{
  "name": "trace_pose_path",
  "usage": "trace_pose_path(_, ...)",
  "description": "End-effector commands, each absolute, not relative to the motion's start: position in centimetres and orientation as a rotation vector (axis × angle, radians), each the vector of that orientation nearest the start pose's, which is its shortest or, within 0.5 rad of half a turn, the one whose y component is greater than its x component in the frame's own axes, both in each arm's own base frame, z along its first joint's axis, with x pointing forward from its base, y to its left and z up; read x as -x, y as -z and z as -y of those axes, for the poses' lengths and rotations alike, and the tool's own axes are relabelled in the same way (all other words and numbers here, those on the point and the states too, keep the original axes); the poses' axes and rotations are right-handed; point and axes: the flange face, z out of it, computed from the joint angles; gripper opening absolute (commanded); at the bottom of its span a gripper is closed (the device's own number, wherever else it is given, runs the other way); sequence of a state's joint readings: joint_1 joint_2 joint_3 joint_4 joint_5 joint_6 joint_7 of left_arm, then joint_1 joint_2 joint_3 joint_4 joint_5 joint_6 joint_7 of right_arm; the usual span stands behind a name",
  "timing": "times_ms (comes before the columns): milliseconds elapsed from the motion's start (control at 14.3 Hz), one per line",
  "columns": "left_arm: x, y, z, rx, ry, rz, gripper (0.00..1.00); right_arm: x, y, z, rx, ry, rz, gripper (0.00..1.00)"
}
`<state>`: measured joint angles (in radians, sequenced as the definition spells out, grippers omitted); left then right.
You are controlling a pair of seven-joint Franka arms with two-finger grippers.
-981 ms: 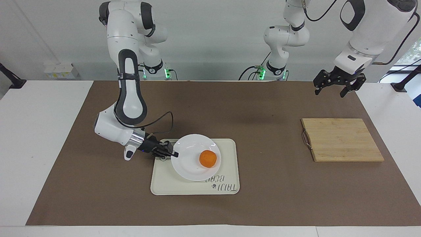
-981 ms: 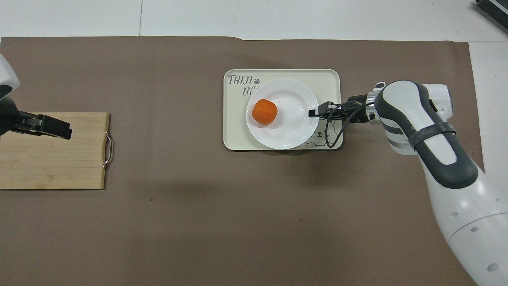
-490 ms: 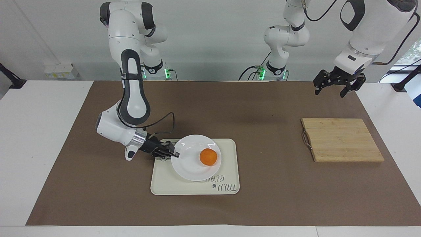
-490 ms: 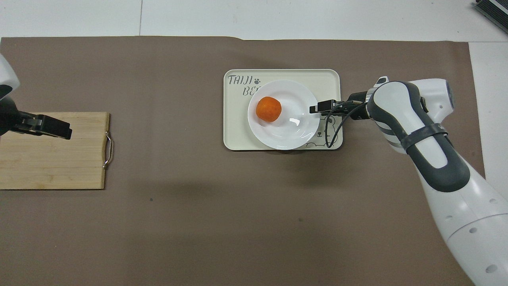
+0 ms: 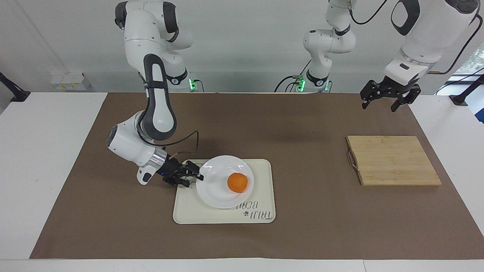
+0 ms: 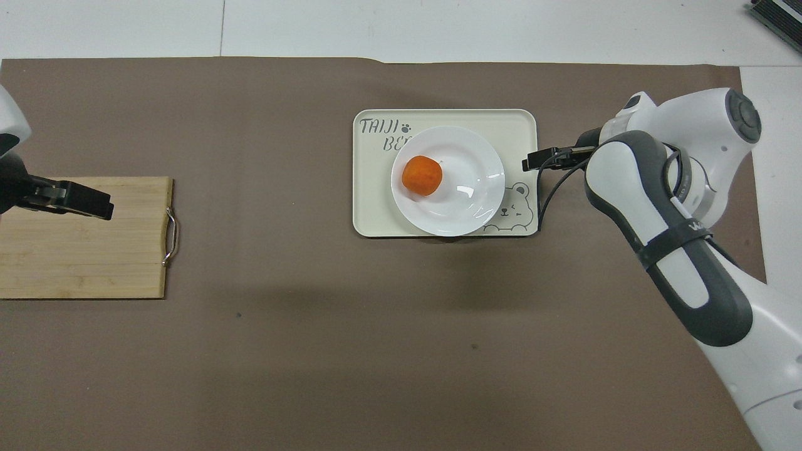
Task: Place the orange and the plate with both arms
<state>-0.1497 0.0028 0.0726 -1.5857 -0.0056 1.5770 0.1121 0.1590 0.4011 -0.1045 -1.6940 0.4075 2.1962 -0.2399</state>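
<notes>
From my remote seat I see the plate (image 5: 224,181) lying flat on the tray (image 5: 261,206), which sits on the brown mat (image 5: 302,124) about midway along the table. The plate covers most of the tray's middle and part of its lettering, and the bear drawing at the tray corner toward the right arm's end shows clear of the plate rim. The orange (image 5: 237,183) rests in the plate, off-centre toward the left arm's end. The right gripper (image 5: 197,176) is low at the tray's edge on the right arm's end, just beside the plate rim and apart from it; its fingers stand spread and hold nothing, so the plate is released. In the overhead view its tip (image 6: 531,163) lies over the tray's border, clear of the plate. The right arm bends down from its base with its cable looping over the mat beside the tray. The left gripper (image 5: 381,104) hangs in the air over the mat at the left arm's end, above the board (image 5: 393,160); its 2 fingers are splayed and empty, and that arm waits. The board, with its metal handle (image 5: 352,159) facing the tray, lies well apart from the tray.
</notes>
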Motion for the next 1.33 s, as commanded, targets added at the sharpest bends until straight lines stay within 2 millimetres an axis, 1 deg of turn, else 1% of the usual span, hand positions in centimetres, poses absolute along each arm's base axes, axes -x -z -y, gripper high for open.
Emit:
trace_pose_path(0, -54.9, -62.0, 4.0, 3.13, -0.01, -0.277, 1.0, -64.6, -43.6, -4.8, 2.958, 0.143, 0.027, 1.0)
trace_pose_path(210, -55.0, -62.1, 4.0, 3.13, -0.007, -0.277, 1.0, -62.7, -47.1, -2.0, 2.96, 0.065, -0.206, 1.0)
trace_pose_path(350, -54.9, -62.0, 4.0, 3.13, -0.01, -0.279, 1.0, -61.1, -49.4, 0.1, 2.964, 0.009, -0.355, 1.0)
trace_pose_path(420, -54.9, -62.0, 4.0, 3.13, -0.01, -0.279, 1.0, -60.1, -50.3, 1.6, 2.976, -0.035, -0.422, 1.0)
trace_pose_path(490, -55.0, -62.1, 4.0, 3.13, -0.007, -0.277, 1.0, -59.1, -51.4, 3.1, 2.992, -0.058, -0.459, 1.0)
trace_pose_path(630, -54.9, -62.0, 4.0, 3.13, -0.01, -0.277, 1.0, -57.5, -53.4, 5.1, 3.031, -0.08, -0.489, 1.0)
trace_pose_path(700, -54.9, -62.0, 4.0, 3.13, -0.01, -0.277, 1.0, -56.9, -54.6, 5.7, 3.053, -0.055, -0.485, 1.0)
trace_pose_path(840, -54.9, -62.0, 4.0, 3.13, -0.01, -0.279, 1.0, -55.5, -57.7, 5.8, 3.104, 0.009, -0.449, 1.0)
trace_pose_path(911, -54.9, -62.0, 4.0, 3.13, -0.01, -0.279, 1.0, -54.6, -59.1, 5.4, 3.12, 0.024, -0.429, 1.0)
trace_pose_path(981, -54.9, -62.0, 4.0, 3.13, -0.01, -0.279, 1.0, -53.9, -59.9, 5.0, 3.125, 0.01, -0.41, 1.0)
trace_pose_path(1191, -55.0, -62.1, 4.0, 3.13, -0.007, -0.277, 1.0, -53.0, -63.3, 4.2, 3.133, 0.034, -0.338, 1.0)
trace_pose_path(1261, -55.0, -62.1, 4.0, 3.13, -0.007, -0.279, 1.0, -52.9, -64.8, 4.2, 3.138, 0.055, -0.295, 1.0)
